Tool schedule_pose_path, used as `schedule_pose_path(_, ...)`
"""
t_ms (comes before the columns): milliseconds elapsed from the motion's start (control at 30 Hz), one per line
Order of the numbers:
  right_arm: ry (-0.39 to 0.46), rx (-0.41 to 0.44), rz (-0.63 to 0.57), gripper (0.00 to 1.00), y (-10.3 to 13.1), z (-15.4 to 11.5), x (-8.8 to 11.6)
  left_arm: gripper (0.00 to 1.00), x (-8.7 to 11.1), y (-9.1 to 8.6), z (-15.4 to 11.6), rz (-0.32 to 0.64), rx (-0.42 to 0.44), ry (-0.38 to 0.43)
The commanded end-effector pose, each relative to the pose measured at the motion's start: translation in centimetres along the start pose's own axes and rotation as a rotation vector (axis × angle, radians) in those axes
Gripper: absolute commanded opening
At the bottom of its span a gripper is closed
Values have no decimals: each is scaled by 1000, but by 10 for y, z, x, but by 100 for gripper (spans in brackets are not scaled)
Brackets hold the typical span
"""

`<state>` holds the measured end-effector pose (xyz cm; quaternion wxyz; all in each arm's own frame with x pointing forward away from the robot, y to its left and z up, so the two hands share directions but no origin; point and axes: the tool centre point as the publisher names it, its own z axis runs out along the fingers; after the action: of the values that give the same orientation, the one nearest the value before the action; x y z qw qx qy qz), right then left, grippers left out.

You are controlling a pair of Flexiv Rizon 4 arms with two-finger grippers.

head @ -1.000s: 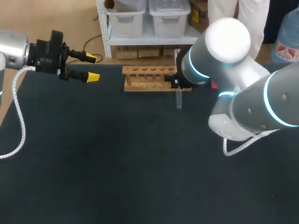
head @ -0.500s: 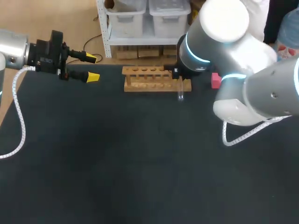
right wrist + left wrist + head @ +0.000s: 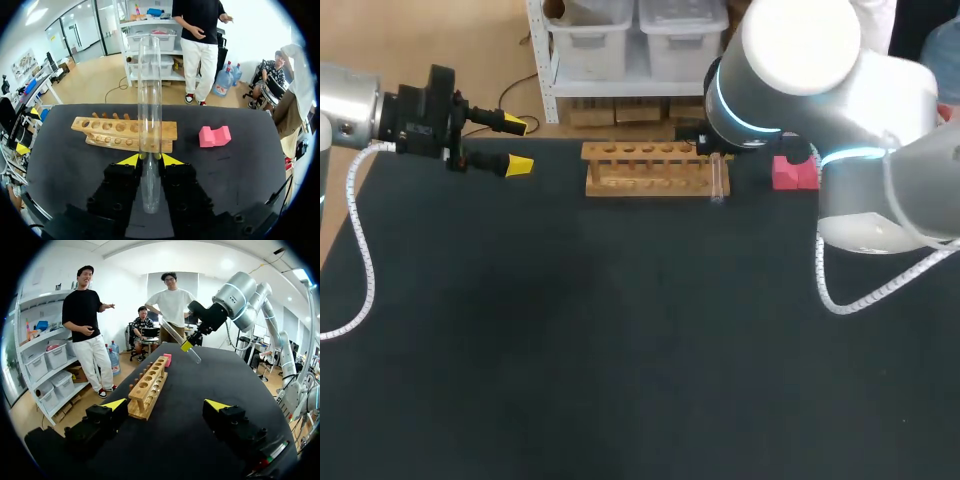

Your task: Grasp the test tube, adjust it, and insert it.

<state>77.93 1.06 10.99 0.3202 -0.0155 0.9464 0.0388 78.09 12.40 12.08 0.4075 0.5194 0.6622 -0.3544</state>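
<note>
A clear glass test tube (image 3: 150, 100) is pinched between the yellow fingertips of my right gripper (image 3: 150, 158), which is shut on it. The tube sits crosswise to the fingers, over the wooden rack (image 3: 125, 132) with its row of holes. In the head view the tube (image 3: 718, 180) hangs at the right end of the rack (image 3: 645, 168), and my right arm (image 3: 790, 80) hides the gripper itself. The left wrist view shows the tube (image 3: 177, 337) tilted in the air above the rack (image 3: 150, 385). My left gripper (image 3: 517, 145) stands open and empty, left of the rack.
A pink block (image 3: 790, 172) lies on the dark table just right of the rack; it also shows beside the rack in the right wrist view (image 3: 215, 136). The black tabletop (image 3: 620, 350) stretches wide in front of the rack.
My right arm has lifted the tube at the right end of the rack. The pink block has come into sight. The left arm has not moved.
</note>
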Motion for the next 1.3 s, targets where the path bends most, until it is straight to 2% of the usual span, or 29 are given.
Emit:
schedule_pose_path(33, -165, -10, 0, 0, -4, -3, 4, 100, 1, -1, 0, 3, -3, -3)
schedule_pose_path(367, -130, -64, 6, 0, -1, -1, 2, 100, 1, -1, 0, 3, -3, -3)
schedule_pose_path(1300, -130, -64, 6, 0, -1, -1, 2, 100, 1, -1, 0, 3, -3, -3)
